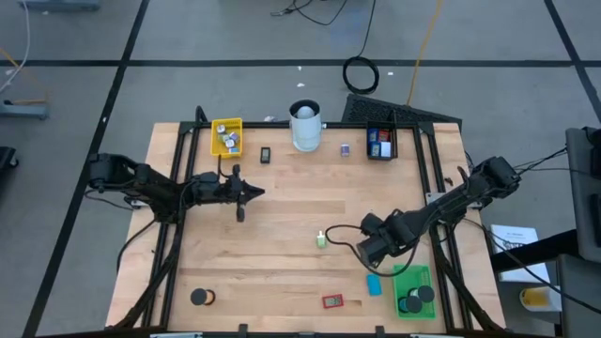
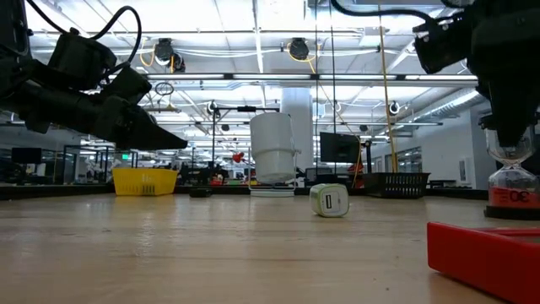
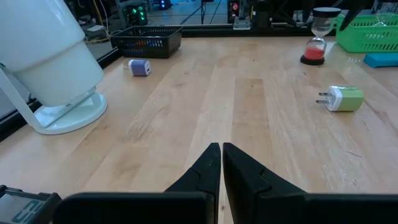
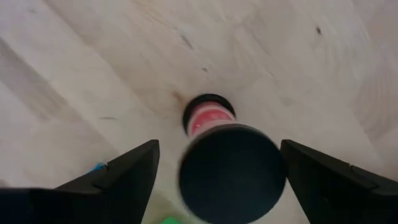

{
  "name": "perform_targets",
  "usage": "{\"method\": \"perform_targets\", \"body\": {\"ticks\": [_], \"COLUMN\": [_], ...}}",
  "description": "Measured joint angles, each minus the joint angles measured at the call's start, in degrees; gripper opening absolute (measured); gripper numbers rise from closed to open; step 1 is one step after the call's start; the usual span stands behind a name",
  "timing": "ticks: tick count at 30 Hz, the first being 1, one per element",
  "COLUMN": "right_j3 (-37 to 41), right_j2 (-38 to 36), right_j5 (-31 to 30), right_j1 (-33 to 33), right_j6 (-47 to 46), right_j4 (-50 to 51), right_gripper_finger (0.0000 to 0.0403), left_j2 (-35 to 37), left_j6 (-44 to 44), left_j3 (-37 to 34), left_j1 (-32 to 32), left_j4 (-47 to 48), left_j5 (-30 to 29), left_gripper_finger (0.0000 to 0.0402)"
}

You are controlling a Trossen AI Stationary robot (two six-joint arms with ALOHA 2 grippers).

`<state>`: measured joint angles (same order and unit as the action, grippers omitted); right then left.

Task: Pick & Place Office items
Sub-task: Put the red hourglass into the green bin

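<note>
Left gripper hangs closed over the wooden table; green charger lies mid-table; right gripper stands wide apart above an upright hourglass, not gripping; no label is readable.

The right gripper hangs straight above an upright sand timer, its fingers spread wide to either side of the black top disc, so the way straight down is blocked while bare table lies open on both sides of the fingers. Close beside it stand the green tray and a blue block, narrowing the room there, and a green-and-white plug lies a little off toward the middle. Ahead of the closed left gripper the wood is free, with the tall white cylinder standing off to one side.
</note>
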<state>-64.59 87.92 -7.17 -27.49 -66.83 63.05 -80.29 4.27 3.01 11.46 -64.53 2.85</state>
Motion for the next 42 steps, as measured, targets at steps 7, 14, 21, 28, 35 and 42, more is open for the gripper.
{"method": "perform_targets", "body": {"ticks": [7,14,21,28,35,42], "right_j3": [1.5,1.5,-0.4,-11.2,-17.4,-17.7], "right_j2": [0.0,-1.5,-6.2,-6.7,-4.3,-3.6], "right_j5": [0.0,1.4,1.5,1.1,3.3,6.4], "right_j1": [0.0,-0.2,-3.6,-8.1,-12.7,-20.2], "right_j6": [-0.3,0.4,-3.6,-9.5,-17.5,-30.1], "right_j4": [-0.1,-0.6,1.8,11.7,17.7,18.4], "right_gripper_finger": [0.0265,0.02,0.02,0.02,0.02,0.02], "left_j2": [0.0,0.0,0.0,0.0,0.0,0.0], "left_j6": [0.0,0.0,0.0,0.0,0.1,0.1], "left_j3": [0.0,0.0,0.0,0.0,0.0,0.0], "left_j1": [0.0,0.0,0.0,0.0,0.0,0.0], "left_j4": [0.0,0.0,0.0,0.0,0.0,0.0], "left_j5": [0.0,0.0,0.0,0.0,0.0,0.0], "left_gripper_finger": [0.0026,0.0026,0.0026,0.0026,0.0026,0.0026]}}
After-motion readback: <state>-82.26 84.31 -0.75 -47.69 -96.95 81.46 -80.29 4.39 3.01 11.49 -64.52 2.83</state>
